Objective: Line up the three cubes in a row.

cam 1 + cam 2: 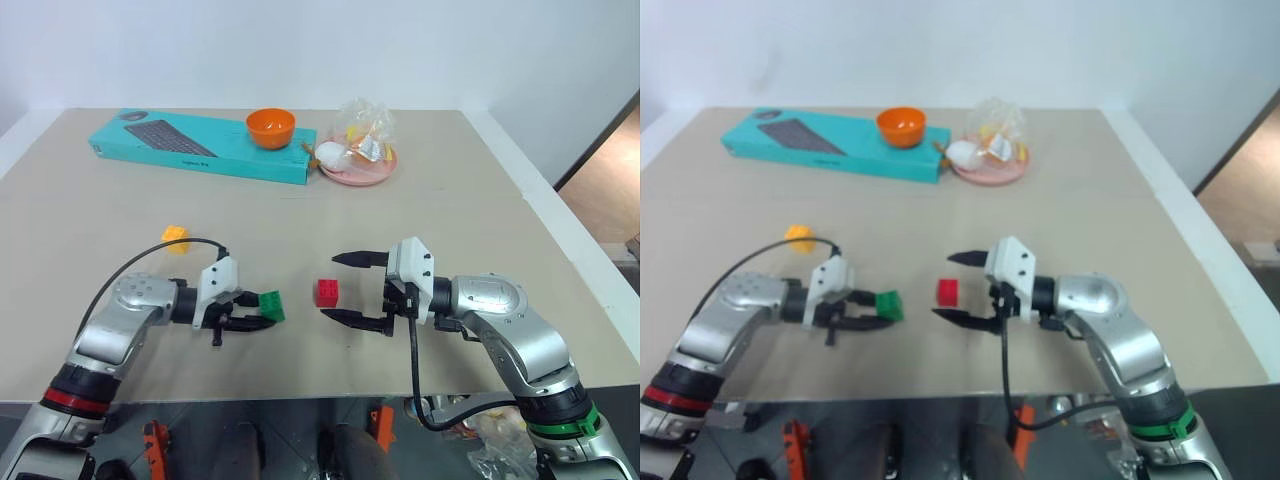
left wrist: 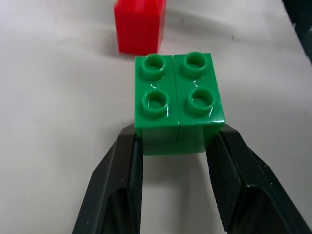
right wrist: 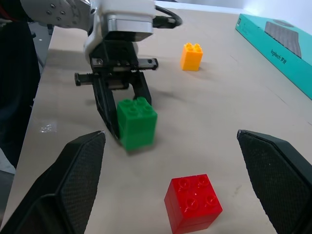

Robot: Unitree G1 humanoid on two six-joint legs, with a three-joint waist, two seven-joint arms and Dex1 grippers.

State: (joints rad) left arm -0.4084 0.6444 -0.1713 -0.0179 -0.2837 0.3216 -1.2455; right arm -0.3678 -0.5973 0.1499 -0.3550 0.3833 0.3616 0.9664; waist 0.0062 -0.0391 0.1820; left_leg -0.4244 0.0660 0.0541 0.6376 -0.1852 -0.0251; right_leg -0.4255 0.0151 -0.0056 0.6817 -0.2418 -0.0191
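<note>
Nearest the camera, the left end effector (image 1: pixel 258 322) pinched the green cube (image 1: pixel 271 306) low over the bench (image 1: pixel 450 200), with the red cube (image 1: pixel 326 292) just beside it toward the right arm. The right end effector (image 1: pixel 347 288) stood spread wide, flanking the red cube without touching. The yellow cube (image 1: pixel 175 236) lay well apart, farther back on the left.

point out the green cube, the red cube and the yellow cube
green cube (image 2: pixel 178 100), left wrist view, studded top face
red cube (image 3: pixel 193 204), right wrist view, studded top face
yellow cube (image 3: pixel 191 57), right wrist view, front side face
</note>
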